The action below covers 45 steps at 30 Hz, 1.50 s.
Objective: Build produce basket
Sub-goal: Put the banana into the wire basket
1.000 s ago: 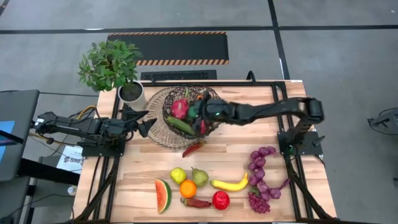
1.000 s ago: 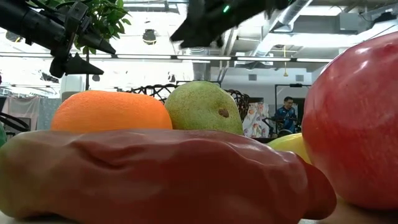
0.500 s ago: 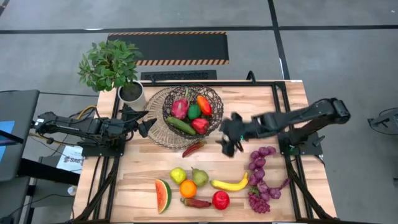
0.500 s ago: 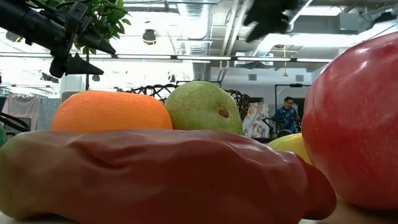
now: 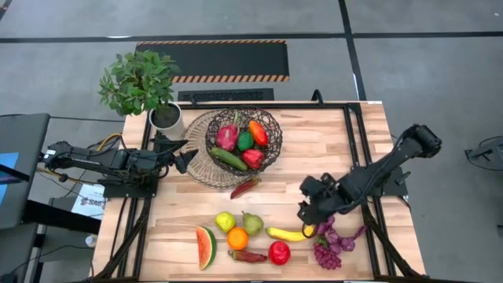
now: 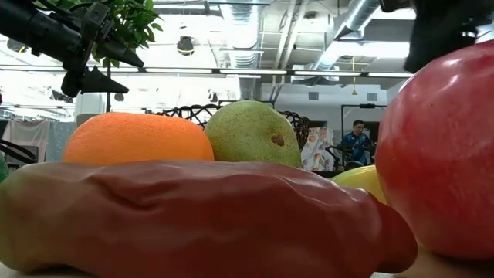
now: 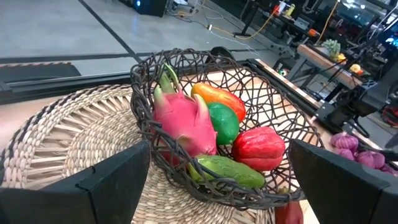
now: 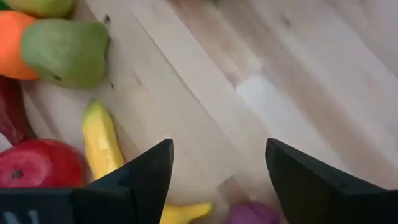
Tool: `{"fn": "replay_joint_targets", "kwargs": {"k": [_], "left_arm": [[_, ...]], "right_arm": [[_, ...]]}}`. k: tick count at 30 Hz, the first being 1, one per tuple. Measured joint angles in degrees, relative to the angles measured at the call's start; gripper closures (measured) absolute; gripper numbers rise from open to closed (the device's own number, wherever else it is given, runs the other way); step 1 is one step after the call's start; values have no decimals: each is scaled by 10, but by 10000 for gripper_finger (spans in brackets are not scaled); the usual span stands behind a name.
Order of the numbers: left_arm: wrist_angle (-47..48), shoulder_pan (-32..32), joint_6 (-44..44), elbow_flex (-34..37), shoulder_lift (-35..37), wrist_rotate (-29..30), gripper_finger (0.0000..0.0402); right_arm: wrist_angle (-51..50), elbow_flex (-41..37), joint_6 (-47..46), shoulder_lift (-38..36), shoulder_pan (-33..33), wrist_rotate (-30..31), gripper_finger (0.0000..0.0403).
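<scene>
The dark wire basket (image 5: 244, 141) stands on a woven mat (image 5: 203, 161) and holds a pink dragon fruit (image 7: 183, 121), peppers and a cucumber (image 7: 227, 171). Near the front edge lie a banana (image 5: 288, 233), a red apple (image 5: 279, 252), a pear (image 5: 252, 224), an orange (image 5: 237, 237), a watermelon slice (image 5: 206, 247) and purple grapes (image 5: 330, 232). My right gripper (image 5: 308, 214) hangs open and empty above the banana's right end, pointing steeply down; its wrist view shows the banana (image 8: 102, 140) beside its fingers. My left gripper (image 5: 182, 157) waits open at the mat's left side.
A red chili pepper (image 5: 245, 187) lies just in front of the mat. A long red pepper (image 5: 247, 255) and a green fruit (image 5: 225, 222) lie in the front row. A potted plant (image 5: 141, 86) stands at the far left corner. Bare wood lies between basket and front row.
My right gripper has swung from above the basket toward the table's near right, sinking a little and tipping downward, and now hangs over the banana's right end beside the grapes. Its fingers stay apart and empty. The produce has not moved.
</scene>
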<state>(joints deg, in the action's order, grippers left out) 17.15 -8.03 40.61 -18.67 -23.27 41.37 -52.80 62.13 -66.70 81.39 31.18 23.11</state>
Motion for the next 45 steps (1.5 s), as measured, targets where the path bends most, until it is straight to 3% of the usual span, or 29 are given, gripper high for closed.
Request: {"fn": "replay_joint_targets", "kwargs": {"k": [8,14,31,45], "left_arm": [[0,0,2,1,0,0,34],[0,0,2,1,0,0,34],[1,0,6,1,0,0,34],[2,0,-1,1,0,0,34]], "right_arm": [[-91,0,-130,-1,40,-9,127],[-114,-1,-151,-1,54,-15,127],[-160,-1,-253,-1,56,-144,127],[-206,-1,-424,-1,87,-176,127]]}}
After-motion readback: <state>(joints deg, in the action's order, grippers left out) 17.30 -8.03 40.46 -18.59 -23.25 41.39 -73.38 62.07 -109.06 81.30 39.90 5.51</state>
